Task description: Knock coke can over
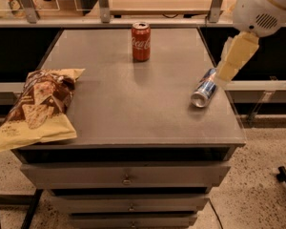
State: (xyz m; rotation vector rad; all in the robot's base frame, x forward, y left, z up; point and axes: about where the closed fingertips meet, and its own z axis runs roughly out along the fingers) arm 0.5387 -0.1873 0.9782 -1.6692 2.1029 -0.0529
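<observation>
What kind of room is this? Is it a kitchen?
Probably an office snack area or test lab, not a home kitchen: a grey drawer cabinet holds a coke can, a chip bag and a tipped-over blue can, on speckled floor. The robot's gripper hangs over the cabinet's right edge.
</observation>
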